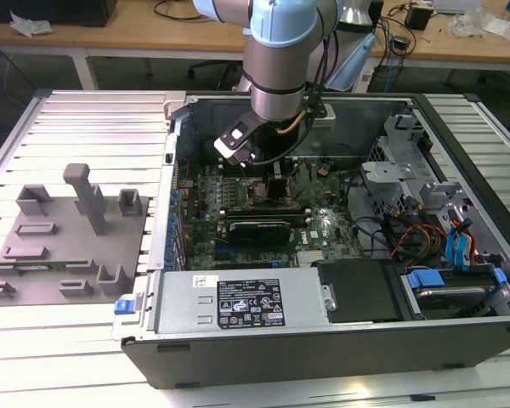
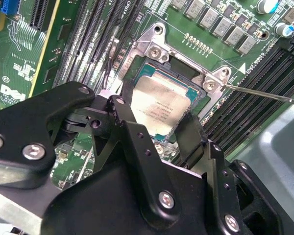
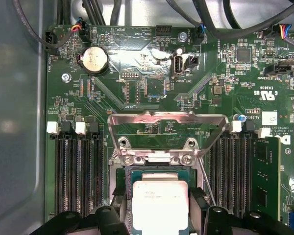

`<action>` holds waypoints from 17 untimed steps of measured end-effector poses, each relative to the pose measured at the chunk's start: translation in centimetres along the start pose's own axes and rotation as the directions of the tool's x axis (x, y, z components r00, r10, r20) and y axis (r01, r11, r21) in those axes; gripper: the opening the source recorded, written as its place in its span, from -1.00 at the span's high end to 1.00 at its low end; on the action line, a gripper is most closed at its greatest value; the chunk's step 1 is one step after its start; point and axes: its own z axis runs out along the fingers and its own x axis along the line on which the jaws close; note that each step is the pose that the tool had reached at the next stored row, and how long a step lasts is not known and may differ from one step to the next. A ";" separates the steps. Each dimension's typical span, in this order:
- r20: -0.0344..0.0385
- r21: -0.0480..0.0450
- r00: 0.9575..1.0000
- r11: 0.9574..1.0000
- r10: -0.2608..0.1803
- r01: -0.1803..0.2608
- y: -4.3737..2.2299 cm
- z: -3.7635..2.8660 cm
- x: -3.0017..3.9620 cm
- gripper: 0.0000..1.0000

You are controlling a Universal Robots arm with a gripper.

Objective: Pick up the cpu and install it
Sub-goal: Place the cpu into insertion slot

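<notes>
Fingers (image 2: 191,133) of the gripper (image 2: 158,117) are closed only to the width of the cpu (image 2: 159,104), which is gripped by two opposite edges. The cpu is held at the open socket (image 2: 183,73) on the motherboard (image 3: 137,73), beside the raised metal frame (image 3: 166,118). It seems low in the socket, but full seating cannot be confirmed.

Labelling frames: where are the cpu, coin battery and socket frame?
cpu (image 3: 159,203): first wrist view, metal lid centre.
coin battery (image 3: 94,59): first wrist view, its flat face.
socket frame (image 3: 166,118): first wrist view, cross bar.
</notes>
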 end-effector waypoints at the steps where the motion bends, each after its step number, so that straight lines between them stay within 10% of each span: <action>1: 0.000 0.000 1.000 1.000 0.000 0.000 0.00 0.00 0.00 -0.23; 17: 0.000 0.000 1.000 1.000 0.000 0.000 0.19 0.00 0.14 -0.23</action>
